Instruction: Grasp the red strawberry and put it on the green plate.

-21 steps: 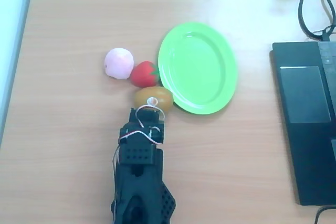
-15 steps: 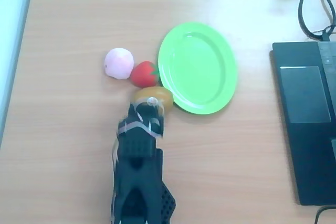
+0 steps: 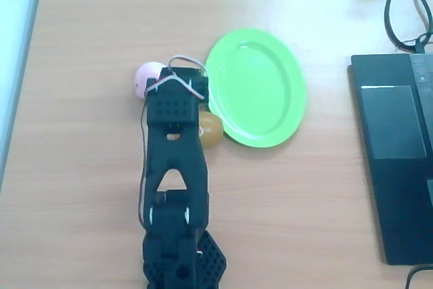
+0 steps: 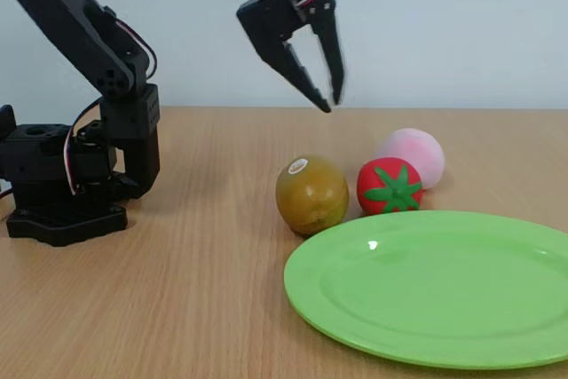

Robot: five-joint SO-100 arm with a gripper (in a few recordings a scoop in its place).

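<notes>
The red strawberry with its green leafy cap sits on the table in the fixed view, touching the far rim of the green plate. My gripper hangs nearly shut in the air, high above and to the left of the strawberry, with nothing between its fingers. In the overhead view my black wrist covers the strawberry, just left of the green plate.
A brown-yellow kiwi-like fruit lies left of the strawberry and a pale pink ball behind it. From overhead the kiwi and ball peek out beside my arm. A dark laptop and cables occupy the right.
My arm has stretched forward from just short of the kiwi to over the strawberry, which it now hides from overhead. The fruits and plate have not moved.
</notes>
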